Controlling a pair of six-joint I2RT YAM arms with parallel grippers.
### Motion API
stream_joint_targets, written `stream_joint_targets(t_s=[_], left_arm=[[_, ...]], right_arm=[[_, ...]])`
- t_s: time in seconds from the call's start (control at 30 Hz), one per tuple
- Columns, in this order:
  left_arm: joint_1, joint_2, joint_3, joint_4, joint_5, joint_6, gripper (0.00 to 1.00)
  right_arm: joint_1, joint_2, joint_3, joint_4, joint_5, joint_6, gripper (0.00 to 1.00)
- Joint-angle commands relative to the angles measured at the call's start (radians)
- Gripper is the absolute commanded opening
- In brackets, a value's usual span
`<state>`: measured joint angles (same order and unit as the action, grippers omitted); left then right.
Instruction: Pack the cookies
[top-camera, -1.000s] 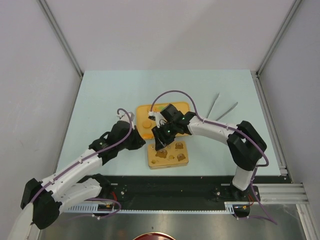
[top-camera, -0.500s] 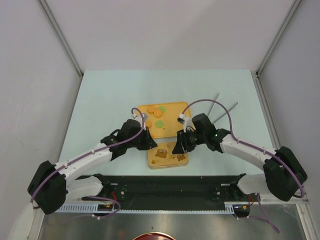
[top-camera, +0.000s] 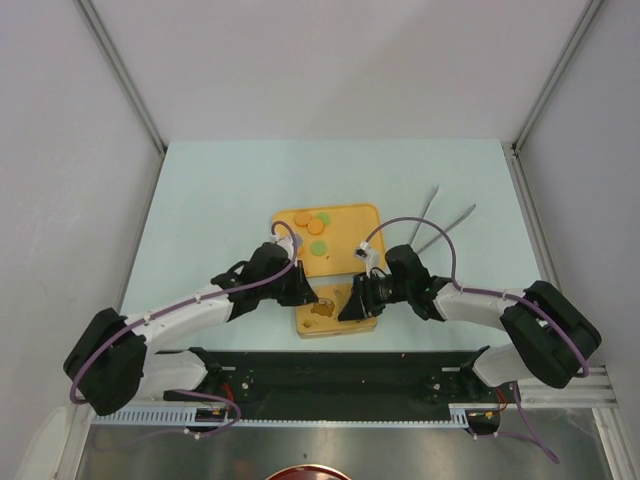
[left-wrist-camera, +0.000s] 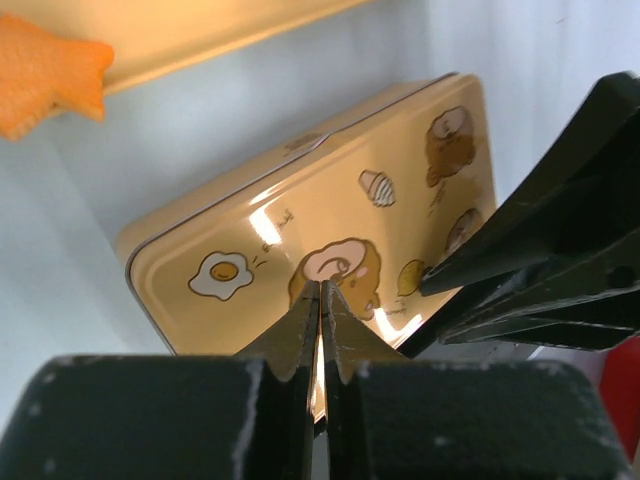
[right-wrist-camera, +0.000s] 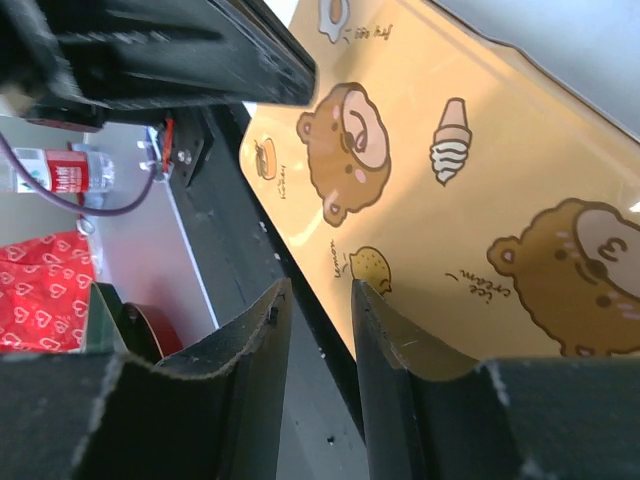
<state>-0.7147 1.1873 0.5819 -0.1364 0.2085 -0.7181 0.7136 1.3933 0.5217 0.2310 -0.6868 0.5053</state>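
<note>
1. The cookies (top-camera: 314, 228) are lying in the open yellow tray (top-camera: 352, 216) at the middle of the pale surface (top-camera: 220, 200). Three orange and two green ones are showing in the top view, all in the tray's left half.
2. A yellow lid (top-camera: 331, 318), printed with bears, a fried egg and a cupcake, is lying flat just near of the tray, close to the surface's near edge.
3. The left gripper (top-camera: 305, 297) is reaching in from the left and hovering over the lid's left part. In its wrist view its fingers are pressing together, clenched, with nothing visible between them.
4. The right gripper (top-camera: 350, 303) is reaching in from the right, over the lid's right part. In its wrist view its fingers are standing slightly parted with dark ground and the lid's edge showing in the gap. One finger is overlapping the lid's near edge, and I cannot tell whether it is touching the lid.
5. The two grippers are facing each other across the lid, near one another but apart.
6. Two thin metal sticks (top-camera: 428, 210) are lying on the surface to the right of the tray, well apart from both grippers.
</note>
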Motion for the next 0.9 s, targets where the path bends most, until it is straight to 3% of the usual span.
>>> stream_joint_targets(t_s=[0.0, 0.3, 0.47, 0.77, 0.87], left_arm=[[-0.011, 0.024, -0.028, 0.046, 0.031, -0.030, 0.05], [-0.011, 0.043, -0.045, 0.044, 0.025, -0.030, 0.05], [-0.011, -0.011, -0.019, -0.006, -0.004, -0.012, 0.05], [-0.011, -0.141, 0.202, -0.209, -0.149, 0.094, 0.27], [-0.009, -0.158, 0.265, -0.255, -0.188, 0.133, 0.42]], right_arm=[[-0.006, 0.044, -0.057, 0.109, 0.004, 0.021, 0.36], [-0.013, 0.139, -0.117, 0.198, -0.003, 0.045, 0.36], [-0.009, 0.089, -0.083, 0.167, 0.000, 0.036, 0.36], [-0.017, -0.051, 0.329, -0.294, 0.050, -0.126, 0.38], [-0.023, -0.065, 0.432, -0.396, 0.084, -0.172, 0.40]])
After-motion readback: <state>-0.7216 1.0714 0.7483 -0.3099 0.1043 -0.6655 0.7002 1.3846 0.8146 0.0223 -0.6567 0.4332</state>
